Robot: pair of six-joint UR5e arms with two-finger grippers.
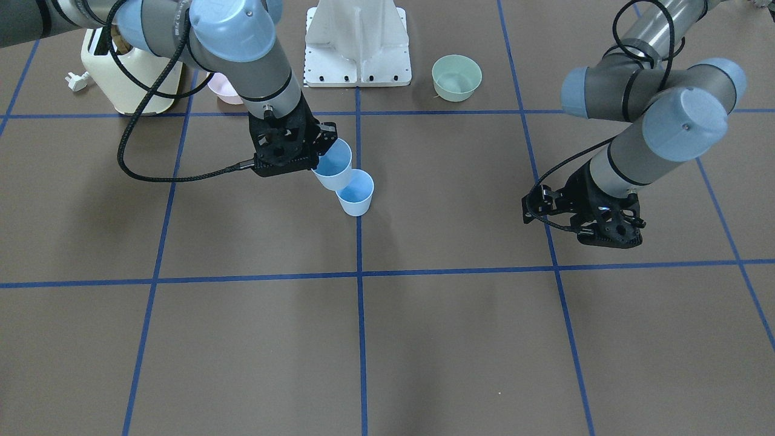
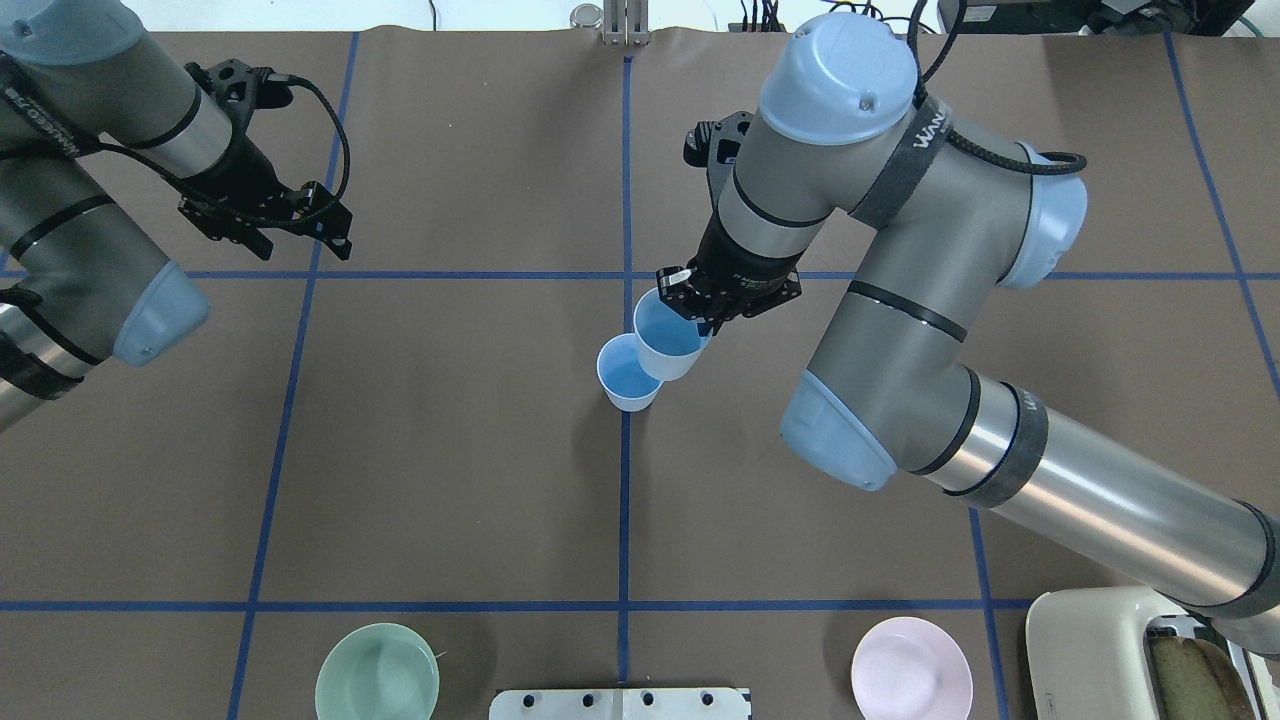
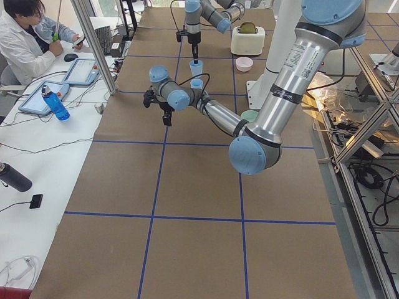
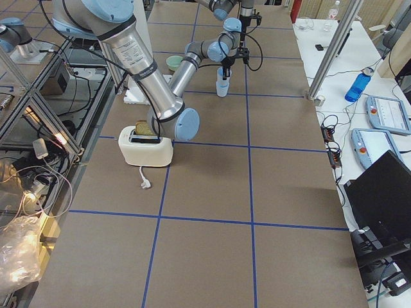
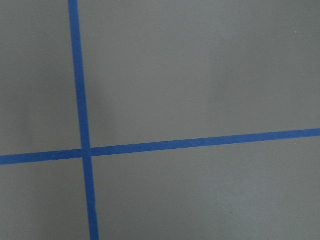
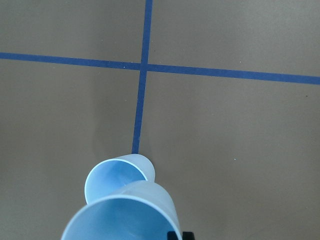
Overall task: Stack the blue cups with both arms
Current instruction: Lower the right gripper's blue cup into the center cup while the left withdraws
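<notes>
The right tool (image 2: 697,312) is clamped on the rim of the raised blue cup (image 2: 668,340), which is slightly tilted, its base just over the rim of the standing blue cup (image 2: 626,378) (not nested in it). That cup stands on the surface (image 2: 450,450) on the central tape line. The left tool (image 1: 607,235) hangs well apart from both; its fingers are apart.
</notes>
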